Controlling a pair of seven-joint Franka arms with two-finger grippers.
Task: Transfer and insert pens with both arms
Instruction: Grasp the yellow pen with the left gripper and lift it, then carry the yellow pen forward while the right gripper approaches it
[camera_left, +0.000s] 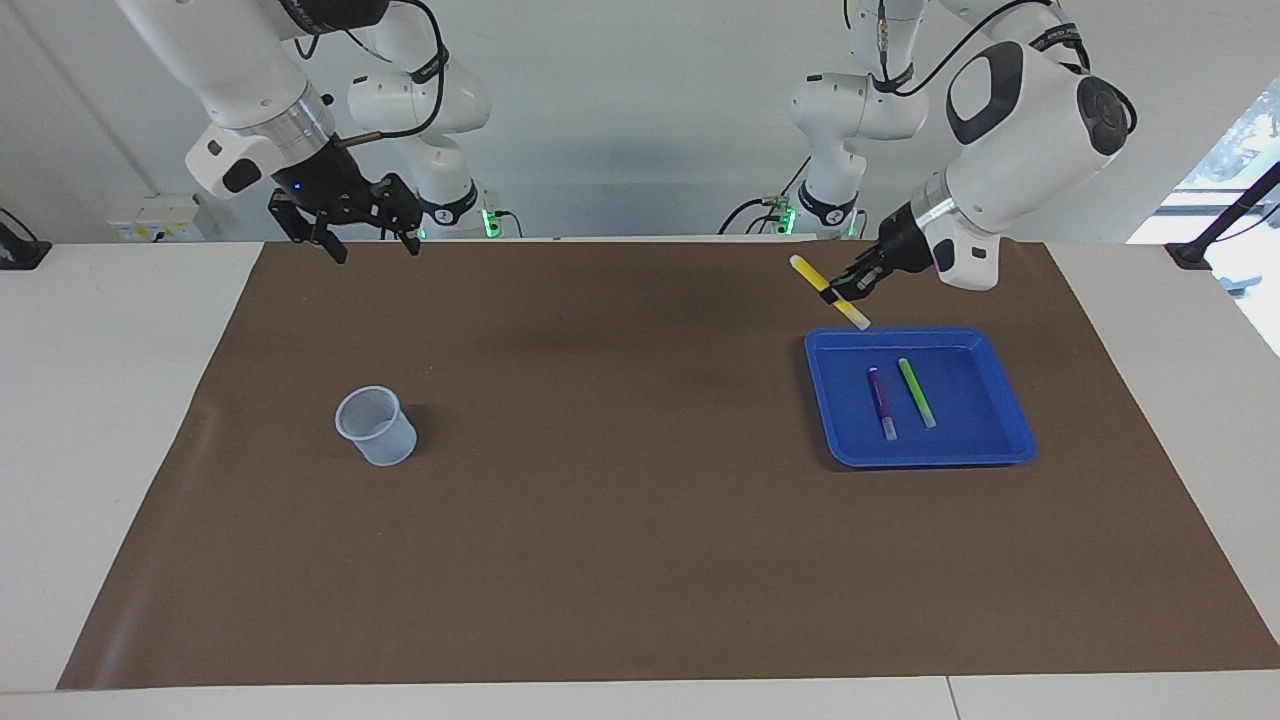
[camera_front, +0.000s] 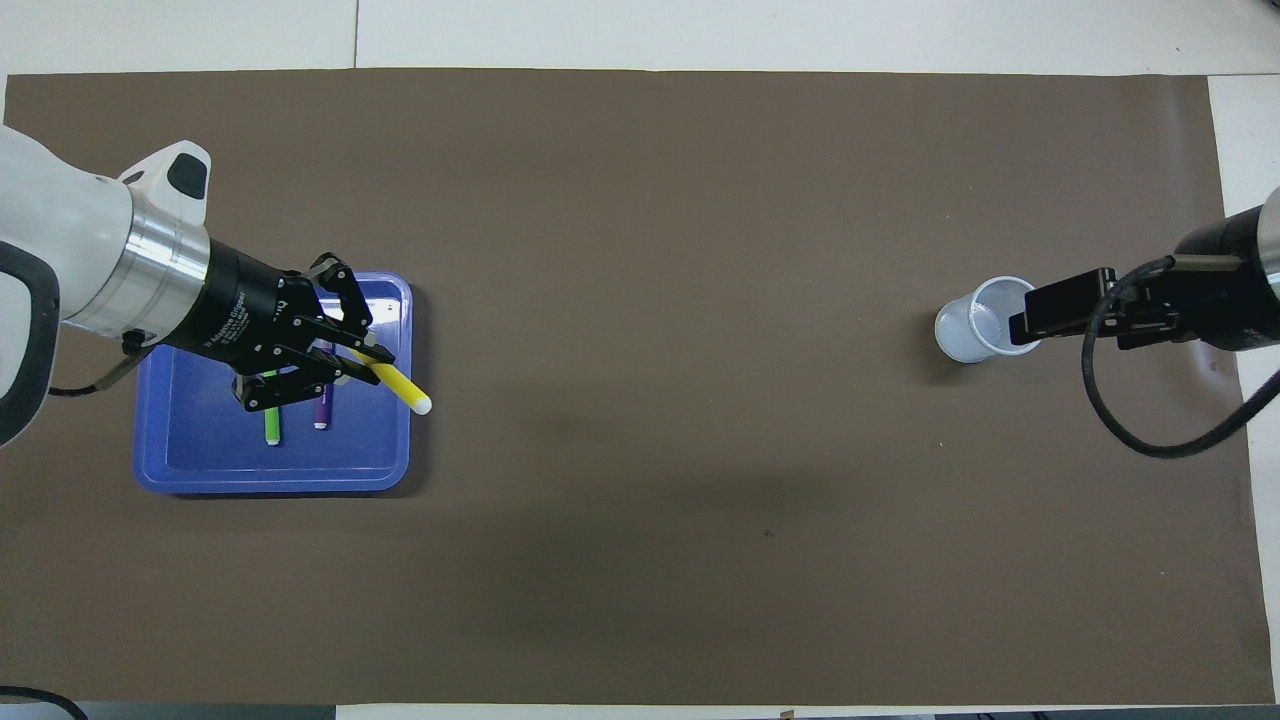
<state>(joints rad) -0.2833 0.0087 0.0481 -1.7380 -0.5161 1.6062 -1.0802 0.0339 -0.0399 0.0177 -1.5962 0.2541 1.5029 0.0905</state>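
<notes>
left claw (camera_left: 843, 290) clamped on yellow pen (camera_left: 829, 292), raised over blue tray (camera_left: 1010, 440) edge; right claw (camera_left: 366, 238) wide, empty, over worktop (camera_left: 620, 560)

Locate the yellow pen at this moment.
The yellow pen is clamped in the left hand, up in the air over the blue tray edge nearest the middle of the mat.

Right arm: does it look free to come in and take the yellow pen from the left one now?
Probably yes. The left gripper holds the yellow pen raised, clear of the blue tray. The right gripper, jaws open, hangs empty with nothing over the bare mat between them.
</notes>
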